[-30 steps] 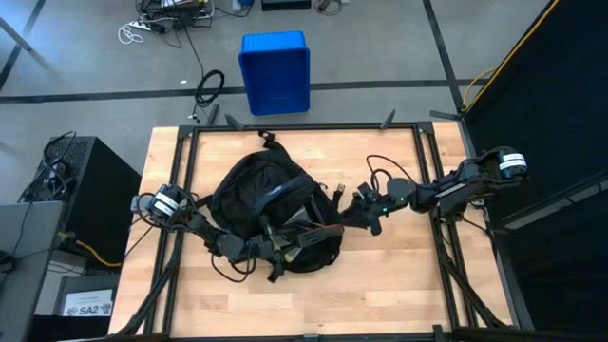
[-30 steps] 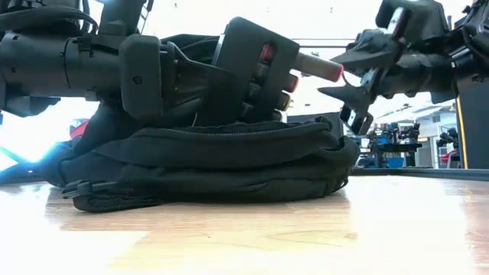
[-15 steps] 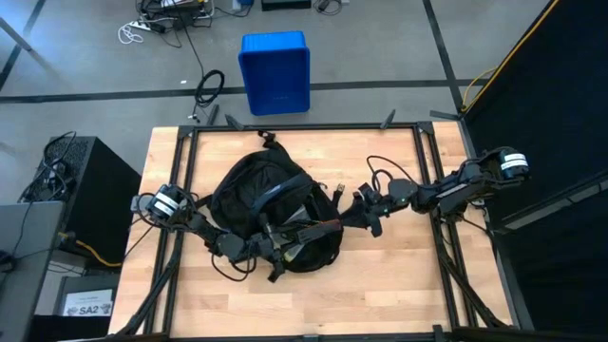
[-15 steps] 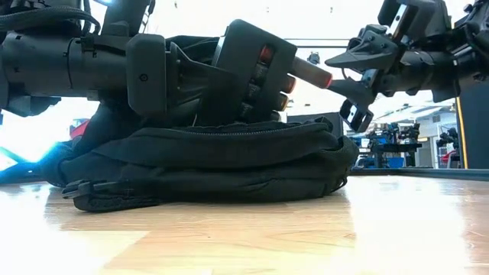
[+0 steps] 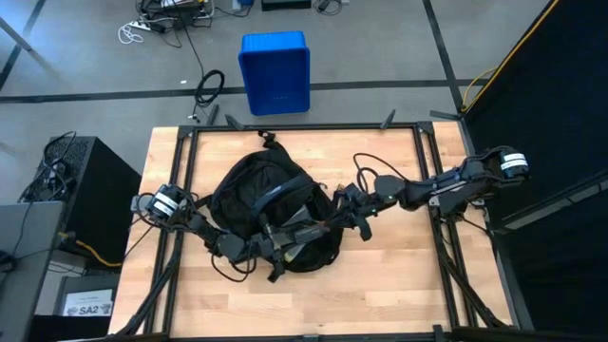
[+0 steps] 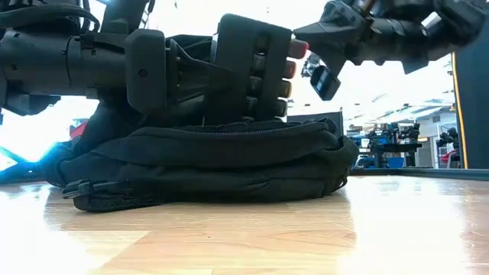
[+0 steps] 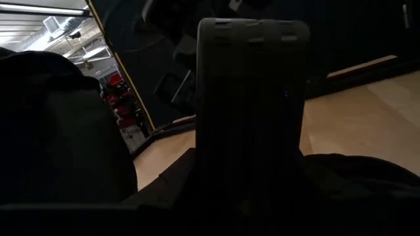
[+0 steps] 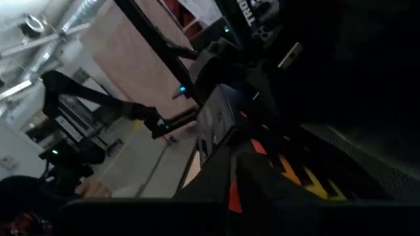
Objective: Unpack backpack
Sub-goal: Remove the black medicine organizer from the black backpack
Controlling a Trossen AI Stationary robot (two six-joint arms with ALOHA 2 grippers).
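Wooden counter (image 5: 399, 275); black backpack (image 5: 261, 195) lies at its middle, nearer the left edge; left gripper (image 5: 285, 239) holds a dark case of markers (image 6: 252, 65) upright over the backpack; right gripper (image 5: 344, 211) shut and empty beside the marker tips (image 6: 298, 49); blue bin (image 5: 275, 72) on the floor beyond the far edge.

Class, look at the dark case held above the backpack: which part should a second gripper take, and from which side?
The case's free end with the coloured caps, approached level from the right arm's side: the left gripper holds the other end, and this end juts clear above the backpack.
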